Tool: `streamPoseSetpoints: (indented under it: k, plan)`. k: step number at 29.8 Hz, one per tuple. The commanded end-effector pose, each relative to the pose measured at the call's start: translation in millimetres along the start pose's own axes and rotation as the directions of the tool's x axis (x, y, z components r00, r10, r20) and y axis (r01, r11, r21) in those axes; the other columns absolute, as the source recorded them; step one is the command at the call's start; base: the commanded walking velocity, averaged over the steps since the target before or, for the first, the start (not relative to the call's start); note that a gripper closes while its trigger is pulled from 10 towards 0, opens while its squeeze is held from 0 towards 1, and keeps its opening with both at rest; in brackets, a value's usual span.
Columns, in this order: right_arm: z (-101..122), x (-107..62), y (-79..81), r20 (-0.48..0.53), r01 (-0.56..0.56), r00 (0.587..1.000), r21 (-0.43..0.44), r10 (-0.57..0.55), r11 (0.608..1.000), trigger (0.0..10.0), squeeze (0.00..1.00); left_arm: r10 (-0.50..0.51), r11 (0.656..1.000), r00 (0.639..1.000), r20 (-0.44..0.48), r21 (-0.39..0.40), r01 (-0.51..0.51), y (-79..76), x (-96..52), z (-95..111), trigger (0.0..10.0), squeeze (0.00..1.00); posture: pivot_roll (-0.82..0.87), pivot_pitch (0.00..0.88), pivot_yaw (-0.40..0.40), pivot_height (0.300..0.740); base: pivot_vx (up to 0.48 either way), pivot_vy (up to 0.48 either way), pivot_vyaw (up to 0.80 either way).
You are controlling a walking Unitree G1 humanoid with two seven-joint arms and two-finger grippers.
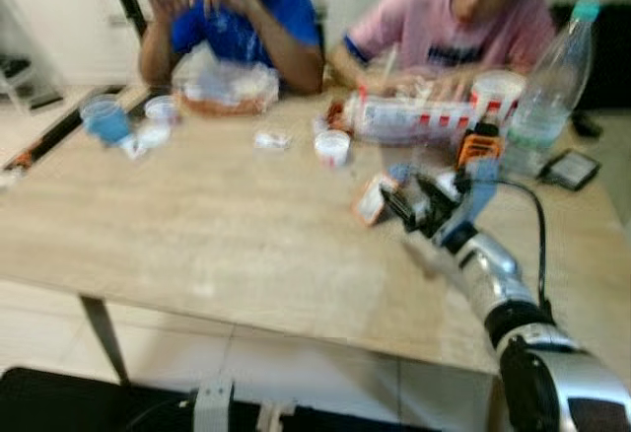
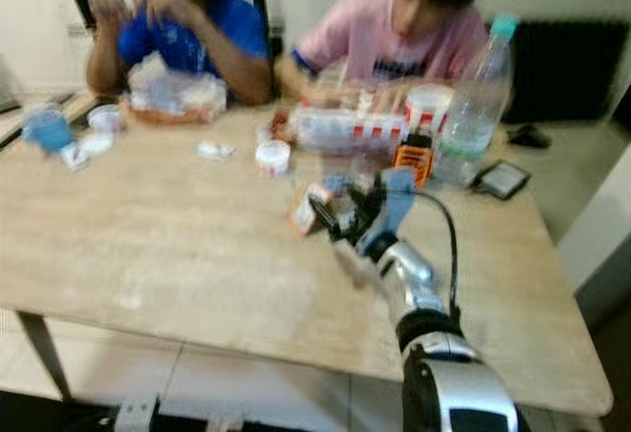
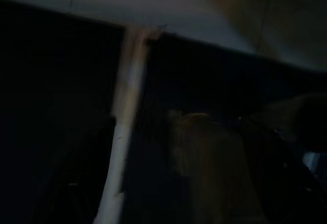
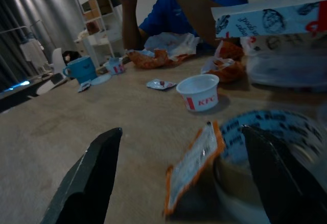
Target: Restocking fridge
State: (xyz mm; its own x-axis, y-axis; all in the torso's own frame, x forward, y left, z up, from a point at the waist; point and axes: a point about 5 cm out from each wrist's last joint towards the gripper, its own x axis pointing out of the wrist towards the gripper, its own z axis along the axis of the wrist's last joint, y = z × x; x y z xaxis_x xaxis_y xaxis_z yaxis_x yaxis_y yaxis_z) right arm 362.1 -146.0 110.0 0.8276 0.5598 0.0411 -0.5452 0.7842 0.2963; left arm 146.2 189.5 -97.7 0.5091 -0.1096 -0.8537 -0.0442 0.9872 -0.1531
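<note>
Orange-edged and white, a small sachet [image 4: 191,169] leans tilted against a blue-printed container [image 4: 271,142] near the middle of the wood-topped table [image 1: 197,235], and that is what my right gripper [image 4: 181,183] is aimed at; I see its two black fingers [image 4: 87,180] spread wide, one on each side of the sachet, apart from it and closed on nothing. From the head camera the right arm [image 1: 493,284] reaches out over the table's near edge, the gripper just short of the sachet. Just beyond stands a small white KFC cup [image 4: 198,92], and past it a red-and-white striped box [image 1: 409,116] lies on its side. To the right of the box I make out a white tub [image 1: 498,89], a dark bottle with an orange label [image 1: 478,141], a clear plastic bottle with a teal cap [image 1: 552,87] and a dark phone-like slab [image 1: 570,168] lying flat near the table's right edge. Toward the far left sit a blue cup [image 1: 104,118], a small white pot [image 1: 161,108] and a crumpled wrapper with food [image 1: 227,87]. Two people sit at the far side, one in a blue shirt [image 1: 242,18], one in pink [image 1: 454,18]. The head views are blurred. The left wrist picture is very dark, showing a pale post [image 3: 122,147], and I cannot tell how the left gripper stands.
</note>
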Motion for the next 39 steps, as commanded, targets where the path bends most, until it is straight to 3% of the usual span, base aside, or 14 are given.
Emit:
streamPoseSetpoints:
  k: [1,6,10,21,23,27,29,32,37,39]
  plan:
    - [-5,0.7,3.0,-0.014,-0.005,1.0,0.01,0.005,1.0,10.0,0.0,0.006,1.0,0.999,-0.042,-0.001,-0.006,3.0,-2.6,-12,10.0,0.0,-0.04,0.0,0.037,0.74,0.0,-0.405,0.0]
    - [-3,0.0,1.5,-0.008,-0.004,1.0,0.007,0.004,1.0,10.0,0.0,0.001,1.0,0.998,-0.058,0.007,0.0,1.2,-2.8,-16,10.0,0.0,-0.04,0.0,0.037,0.74,0.0,-0.461,0.0]
    - [-1,-0.9,-0.1,-0.005,-0.004,1.0,0.002,0.004,1.0,10.0,0.0,-0.001,0.999,0.999,-0.049,-0.034,-0.001,0.1,-2.7,-16,10.0,0.0,-0.04,0.0,0.034,0.74,0.0,0.0,0.0]
    - [35,-15.1,-27.0,0.009,0.025,1.0,-0.154,-0.024,0.988,10.0,0.0,-0.015,1.0,0.998,-0.053,-0.024,0.014,-3.4,-2.9,-20,10.0,0.0,-0.04,0.011,0.023,0.74,0.0,0.0,0.0]
    - [46,-18.9,-31.8,-0.023,0.004,1.0,-0.244,-0.01,0.97,10.0,0.0,-0.036,0.999,0.997,-0.066,-0.01,0.036,-5.6,-3.8,-26,10.0,0.0,-0.05,0.02,0.02,0.74,0.0,-0.296,0.0]
    - [56,-20.3,-35.2,-0.038,0.005,0.999,-0.323,-0.019,0.946,10.0,0.0,-0.038,0.999,0.996,-0.08,0.0,0.038,-6.9,-4.6,-30,10.0,0.0,-0.06,0.025,0.014,0.74,0.0,-0.427,0.0]
    - [56,-20.3,-35.2,-0.038,0.005,0.999,-0.323,-0.019,0.946,10.0,0.0,-0.038,0.999,0.996,-0.08,0.0,0.038,-6.9,-4.6,-30,10.0,0.0,-0.06,0.025,0.014,0.74,0.0,-0.469,0.0]
    - [62,-15.9,-33.1,-0.065,0.006,0.997,-0.418,-0.037,0.908,10.0,0.0,-0.032,0.999,0.996,-0.084,-0.017,0.031,-8.7,-4.9,-34,10.0,0.0,-0.07,0.03,0.006,0.74,0.0,-0.312,0.0]
    - [55,-4.9,-25.0,-0.115,0.002,0.991,-0.488,-0.066,0.873,10.0,0.0,-0.029,0.999,0.997,-0.074,-0.025,0.028,-11.2,-3.7,-32,10.0,0.0,-0.07,0.036,0.003,0.74,0.0,0.0,0.0]
    - [40,3.3,-13.6,-0.195,-0.072,0.98,-0.535,-0.04,0.842,10.0,0.0,-0.031,0.999,0.997,-0.07,-0.02,0.03,-11.3,-3.2,-30,10.0,0.0,-0.08,0.045,0.006,0.74,0.0,0.0,0.0]
